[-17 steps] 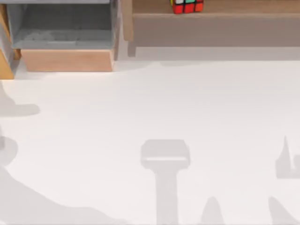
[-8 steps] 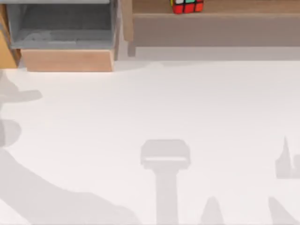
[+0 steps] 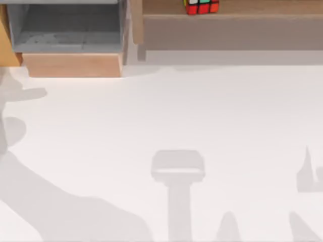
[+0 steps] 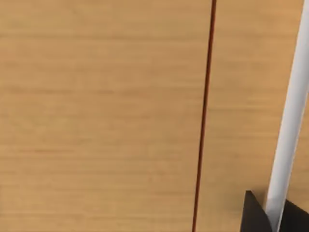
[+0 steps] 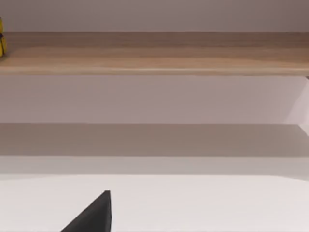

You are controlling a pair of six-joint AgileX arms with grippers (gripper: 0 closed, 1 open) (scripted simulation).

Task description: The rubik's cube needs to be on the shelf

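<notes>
Rubik's cube [image 3: 201, 6] of red, green, yellow and white squares with black edges: resting on the top board of the shelf [image 3: 242, 33], toward its left part, at the far edge of the top view.

From left to right across the top view: tan wooden panel [image 3: 6, 45] at the left border; next to it, grey-lined boxy compartment [image 3: 70, 30] with a light wood front [image 3: 73, 64]; then the upright wooden side post [image 3: 136, 25] of the long light-wood shelf with its grey-brown front face, running on to the right border. Below all this, white bench [image 3: 202, 111], crossed by soft grey shadows at lower left, centre and lower right.

Left pincer [image 4: 274, 220]: dark tips seen at the corner of the left wrist view, close against a pale wood surface with a thin dark red seam [image 4: 205, 116] and a white strip [image 4: 289, 121]; spread or pressed together, cannot tell.

Right pincer [image 5: 94, 217]: one dark tip low over the white bench, facing the shelf's light-wood board [image 5: 154, 53], well apart from it; state likewise impossible to tell. Yellow sliver of the cube [image 5: 2, 43] sitting on that board.
</notes>
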